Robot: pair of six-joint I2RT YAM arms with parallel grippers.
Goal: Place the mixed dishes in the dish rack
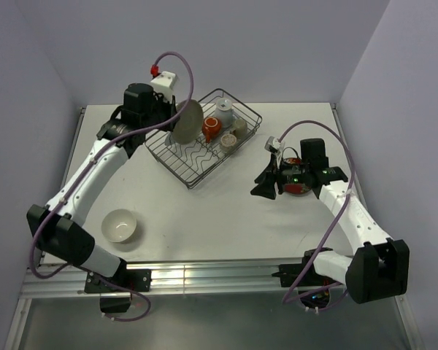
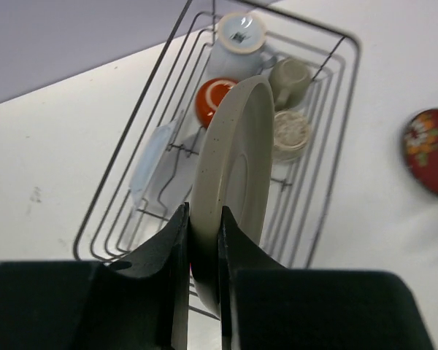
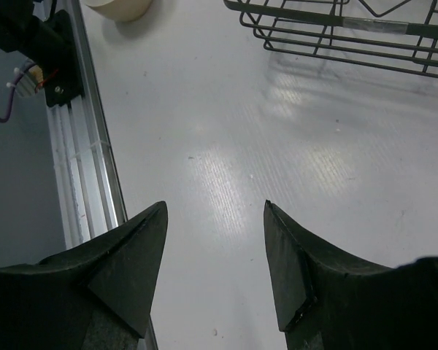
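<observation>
Olive-grey plate (image 2: 233,160) sits edge-up, pinched in the left gripper (image 2: 203,222) over the dish rack (image 1: 204,159).

White links (image 1: 95,164), black joints (image 1: 379,268) — purple cables (image 1: 175,53).

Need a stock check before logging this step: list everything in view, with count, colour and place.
dish rack: 1, dark wire, far middle of table
olive-grey plate: 1, olive-grey, on edge over the rack
pale plate: 1, white, inside rack
mug: 1, orange-red, inside rack
cups: 3, pale to beige, rack's far-right end
red floral plate: 1, red, on table right of rack
bowl: 1, cream, on table, near left
table: 1, white
left gripper: 1, black, shut on olive-grey plate
right gripper: 1, black, open, empty, above table
</observation>
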